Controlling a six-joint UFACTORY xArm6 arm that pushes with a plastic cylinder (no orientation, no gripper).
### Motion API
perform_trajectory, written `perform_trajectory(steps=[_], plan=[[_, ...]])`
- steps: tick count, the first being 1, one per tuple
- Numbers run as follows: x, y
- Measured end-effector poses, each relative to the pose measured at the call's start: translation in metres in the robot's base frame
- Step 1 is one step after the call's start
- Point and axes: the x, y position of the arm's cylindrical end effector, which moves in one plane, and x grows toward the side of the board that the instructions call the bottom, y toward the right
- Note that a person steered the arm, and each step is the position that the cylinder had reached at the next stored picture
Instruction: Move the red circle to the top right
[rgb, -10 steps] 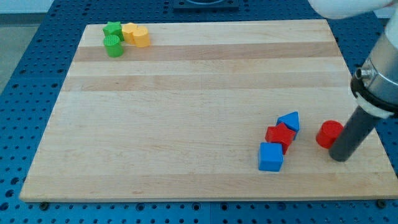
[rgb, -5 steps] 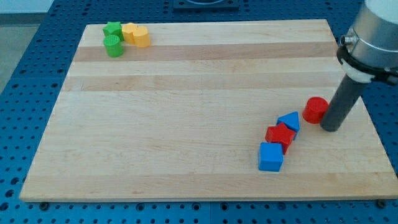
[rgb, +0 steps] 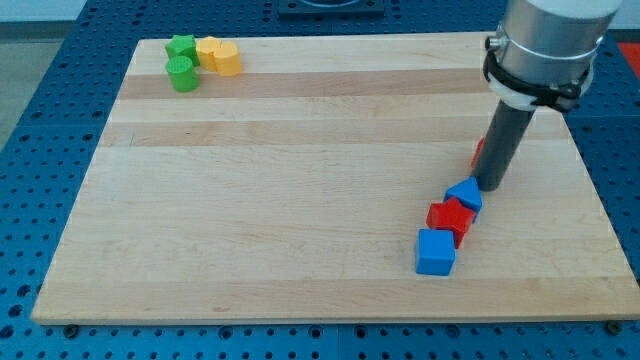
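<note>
Wooden board (rgb: 300, 200) lies on a blue table with holes (rgb: 40, 120). Up at its left corner sit a green star (rgb: 181, 46), a green round block (rgb: 182, 73) and two yellow blocks (rgb: 219, 55), all touching. Lower right, a blue cube (rgb: 435, 251), red star (rgb: 450, 217) and blue triangle (rgb: 465, 194) touch in a row. My tip (rgb: 490, 187) is just right of the triangle. Only an edge of the red circle (rgb: 478, 153) peeks out behind my rod

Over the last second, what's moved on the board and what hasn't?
My tip has slid from the lower right up and toward the view's left, pushing the red circle up the board; the rod now hides most of it. My tip now sits just above the blue triangle. The red star, blue cube and the green and yellow blocks at top left stayed put.
</note>
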Motion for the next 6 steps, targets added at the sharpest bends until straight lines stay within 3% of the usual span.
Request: perform_trajectory(steps=[3, 6], plan=[[-0.059, 0.003], [-0.043, 0.056]])
